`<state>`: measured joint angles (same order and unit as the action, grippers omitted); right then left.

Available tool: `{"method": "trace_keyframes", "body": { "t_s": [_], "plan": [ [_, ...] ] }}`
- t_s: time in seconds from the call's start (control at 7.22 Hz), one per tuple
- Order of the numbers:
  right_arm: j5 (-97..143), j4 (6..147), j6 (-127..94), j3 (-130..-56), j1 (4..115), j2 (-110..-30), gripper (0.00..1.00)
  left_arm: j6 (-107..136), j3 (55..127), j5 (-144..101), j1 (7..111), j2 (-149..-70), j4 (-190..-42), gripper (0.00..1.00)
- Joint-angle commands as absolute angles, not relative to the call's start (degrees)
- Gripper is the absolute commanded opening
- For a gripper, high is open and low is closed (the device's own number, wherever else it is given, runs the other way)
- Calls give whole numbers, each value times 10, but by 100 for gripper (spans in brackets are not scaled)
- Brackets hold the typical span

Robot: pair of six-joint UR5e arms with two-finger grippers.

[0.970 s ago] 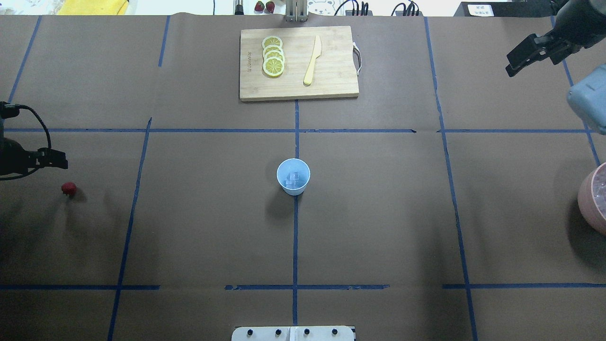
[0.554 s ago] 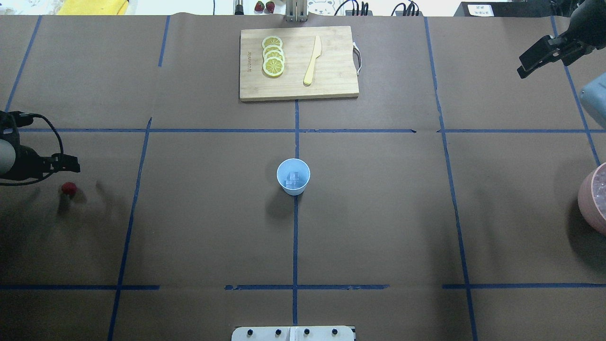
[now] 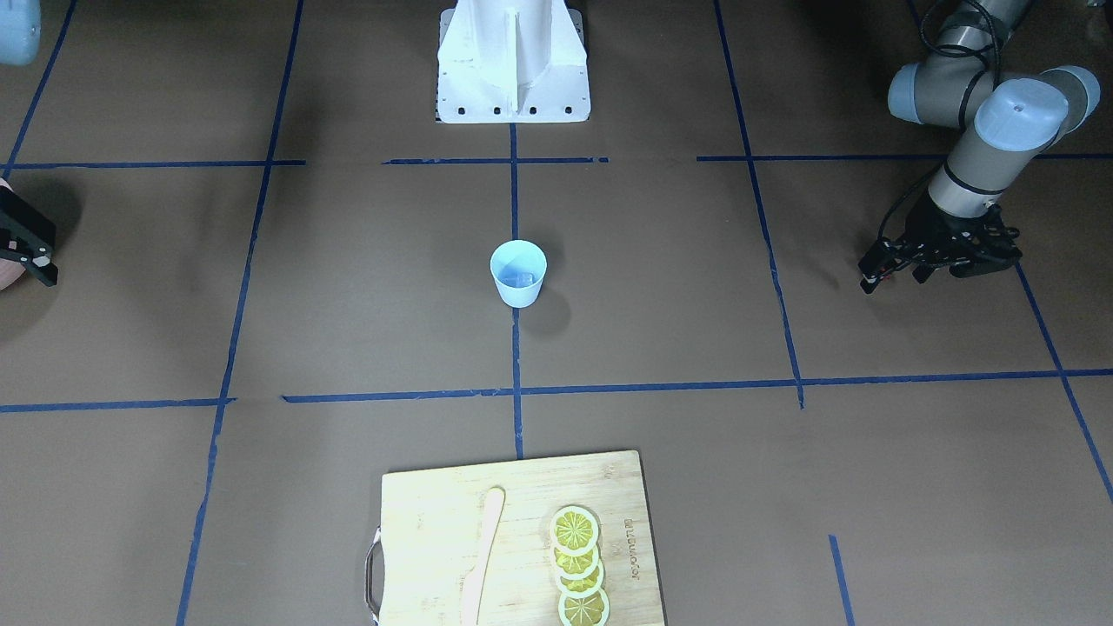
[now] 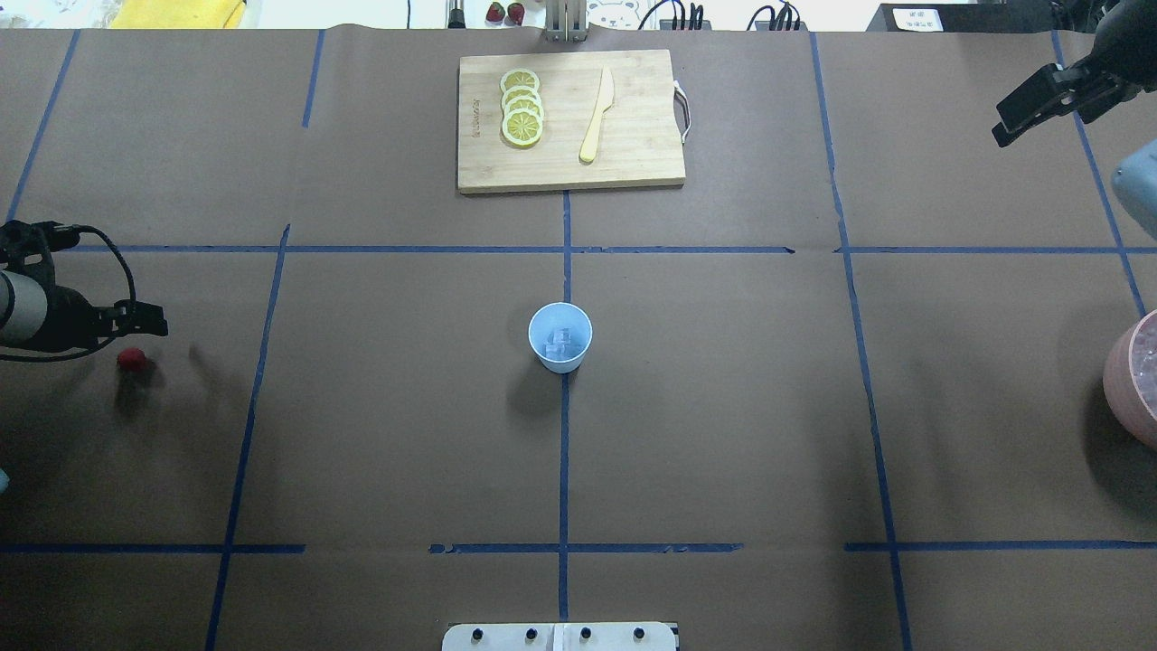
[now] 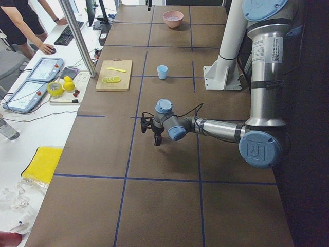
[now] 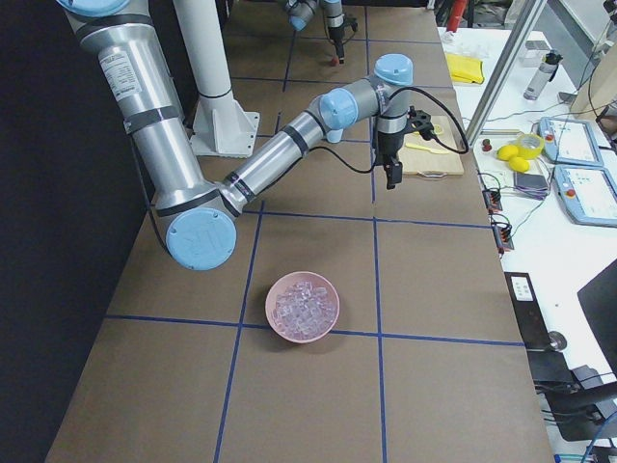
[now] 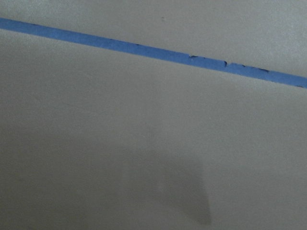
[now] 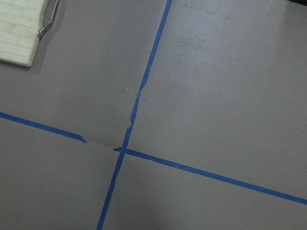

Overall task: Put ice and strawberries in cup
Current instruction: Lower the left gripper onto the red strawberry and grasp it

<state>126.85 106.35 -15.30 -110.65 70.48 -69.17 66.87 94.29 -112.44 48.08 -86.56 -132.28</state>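
Reaching further across the table than a second ago, the left gripper [image 4: 155, 323], do you see that too?

Yes. In the overhead view it has slid out from the edge and now hangs just beside the strawberry [image 4: 132, 359], a little beyond it. The berry has not budged. It lies on the brown paper, well apart from the cup [image 4: 560, 336].

And the right gripper [image 4: 1001, 136]?

It is staying up near the far right corner, away from everything. That fits: the cup already has ice [image 4: 560, 342] in its bottom, so I judge that arm's share done. The pinkish bowl [image 4: 1121, 384] with the remaining cubes sits at the right edge, with neither arm near it.

Are the jaws spread or pressed together?

They are spread on the left one. I cannot tell for the right one. Both show as small dark shapes, and neither wrist camera catches its own fingers, only paper, blue tape and a corner of the cutting board.

So what does this mean for the job?

The ice half looks finished and the strawberry half is only starting. The left arm seems to be lining up for the pick. It would need to come down over the berry, close on it, and carry it to the cup at the centre.
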Motion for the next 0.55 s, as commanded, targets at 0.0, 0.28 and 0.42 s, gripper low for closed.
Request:
{"method": "trace_keyframes", "body": {
  "t_s": [0.0, 0.28, 0.42],
  "plan": [
    [1268, 1063, -153, -1107, 705, -693, 100, 670, 955, -1127, 480, -852, -1323, 98],
    [1269, 1063, -155, -1107, 705, -693, 100, 671, 962, -1127, 474, -840, -1323, 98],
    [1269, 1063, -156, -1107, 705, -693, 100, 672, 962, -1127, 469, -840, -1323, 98]
  ]
}}
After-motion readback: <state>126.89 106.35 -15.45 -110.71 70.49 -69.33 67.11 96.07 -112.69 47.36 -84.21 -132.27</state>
